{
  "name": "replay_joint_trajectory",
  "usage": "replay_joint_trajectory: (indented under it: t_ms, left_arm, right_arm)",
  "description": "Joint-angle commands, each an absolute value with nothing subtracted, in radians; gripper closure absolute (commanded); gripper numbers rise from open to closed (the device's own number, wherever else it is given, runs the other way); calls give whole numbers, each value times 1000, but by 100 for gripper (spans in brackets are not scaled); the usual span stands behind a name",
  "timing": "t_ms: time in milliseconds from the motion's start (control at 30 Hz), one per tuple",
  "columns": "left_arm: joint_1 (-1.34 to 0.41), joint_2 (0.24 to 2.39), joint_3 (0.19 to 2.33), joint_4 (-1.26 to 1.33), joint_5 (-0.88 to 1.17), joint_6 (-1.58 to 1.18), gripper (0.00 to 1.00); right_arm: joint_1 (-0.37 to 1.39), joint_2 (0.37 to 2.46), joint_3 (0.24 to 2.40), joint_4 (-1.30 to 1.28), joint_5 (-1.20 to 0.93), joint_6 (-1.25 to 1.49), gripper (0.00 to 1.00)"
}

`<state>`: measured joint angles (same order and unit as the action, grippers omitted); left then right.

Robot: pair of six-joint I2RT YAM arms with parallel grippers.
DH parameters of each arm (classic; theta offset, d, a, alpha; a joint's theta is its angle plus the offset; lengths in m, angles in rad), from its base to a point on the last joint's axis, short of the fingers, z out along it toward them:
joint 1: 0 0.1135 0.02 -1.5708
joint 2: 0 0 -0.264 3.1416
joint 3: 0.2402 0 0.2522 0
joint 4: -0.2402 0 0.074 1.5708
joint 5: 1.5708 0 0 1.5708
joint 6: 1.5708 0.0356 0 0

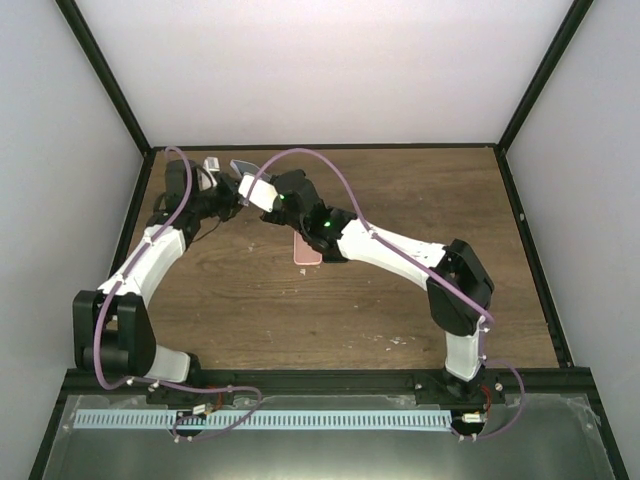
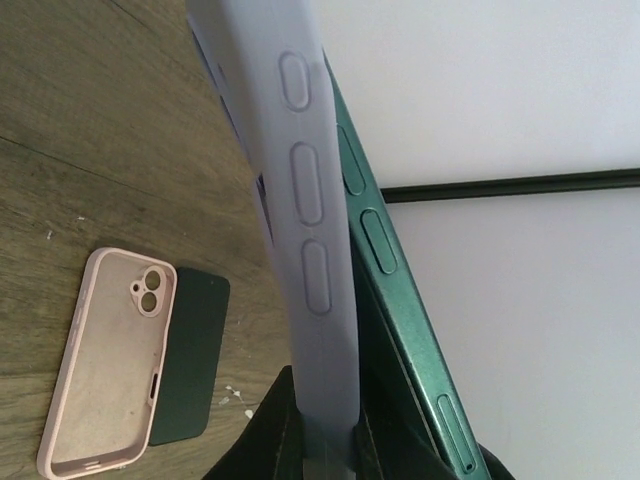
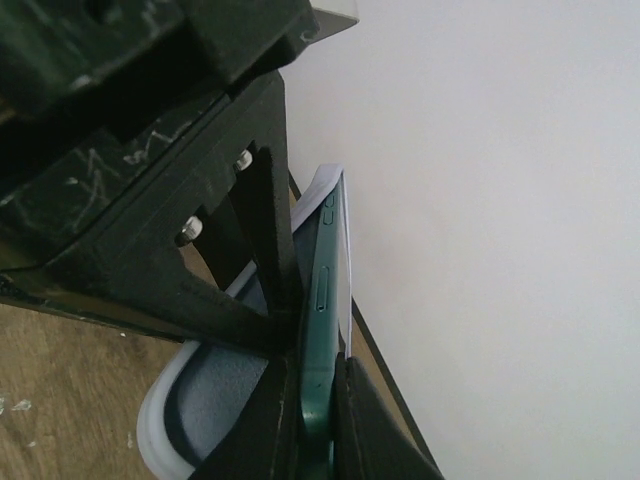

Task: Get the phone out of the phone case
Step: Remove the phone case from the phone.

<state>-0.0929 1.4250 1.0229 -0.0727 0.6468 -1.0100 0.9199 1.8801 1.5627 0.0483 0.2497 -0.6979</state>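
Squeezing from two sides, the grippers hold one thing each. The left gripper (image 2: 325, 450) has its black fingers pinched on a soft, rubbery, pale blue-grey phone case (image 2: 305, 200) with three long oval bumps down its side. The right gripper (image 3: 318, 435) is pinched on the phone (image 3: 322, 320), which is hard, smooth and dark green with thin side buttons.

The phone is up in the air over the far left part of the wooden table (image 2: 100, 150). It is partly out of the case: they meet at the far end and gape apart near the fingers. It stands on its thin edge, its long way pointing up and away from both grippers.

A pink case (image 2: 105, 360) with round corners lies on the table, hollow side up, touching a flat dark green slab (image 2: 195, 350). That makes two cases, one phone and one slab.
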Motion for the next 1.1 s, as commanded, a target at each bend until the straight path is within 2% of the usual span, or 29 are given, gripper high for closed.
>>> replay_joint_trajectory:
  t_ms: [0, 733, 1067]
  left_arm:
    - [-92, 1425, 1014, -161, 554, -858, 100]
    - [-80, 1459, 1065, -274, 320, -568, 100]
    - [-49, 1499, 1060, -296, 627, -325, 100]
  right_arm:
    - [901, 1750, 1673, 180, 299, -618, 99]
    - [838, 1635, 1650, 20, 292, -433, 99]
    - [735, 1544, 1520, -10, 263, -414, 99]
